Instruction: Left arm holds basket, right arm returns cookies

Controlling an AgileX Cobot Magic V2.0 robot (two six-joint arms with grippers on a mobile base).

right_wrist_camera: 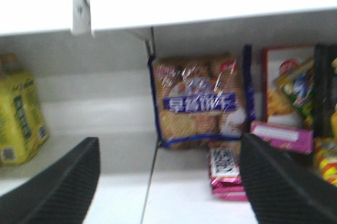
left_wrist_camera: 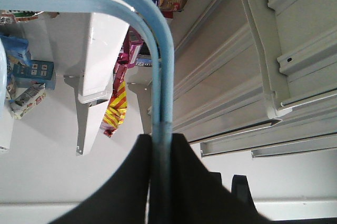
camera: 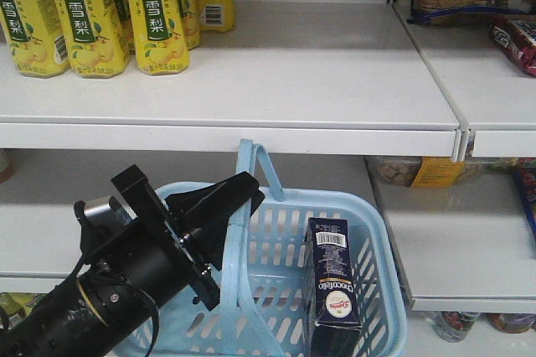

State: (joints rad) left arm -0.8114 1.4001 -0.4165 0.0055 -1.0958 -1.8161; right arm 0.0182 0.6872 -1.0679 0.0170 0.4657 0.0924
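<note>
**Basket held by its handle, cookies standing inside**

The white shelf (camera: 318,64) fills the upper half of the front view, with yellow bottles (camera: 84,13) at the upper left. Below it, in the lower centre, is the light blue basket (camera: 276,248). The left arm (camera: 117,290) enters from the lower left. Its fingers (left_wrist_camera: 195,182) are closed on the basket's handle (left_wrist_camera: 163,92), one on each side. The cookies (camera: 335,277) stand upright in the right part of the basket. In the right wrist view, the right arm's fingers (right_wrist_camera: 58,187) are wide apart and hold nothing. They face a bag of biscuits (right_wrist_camera: 200,103).
</note>
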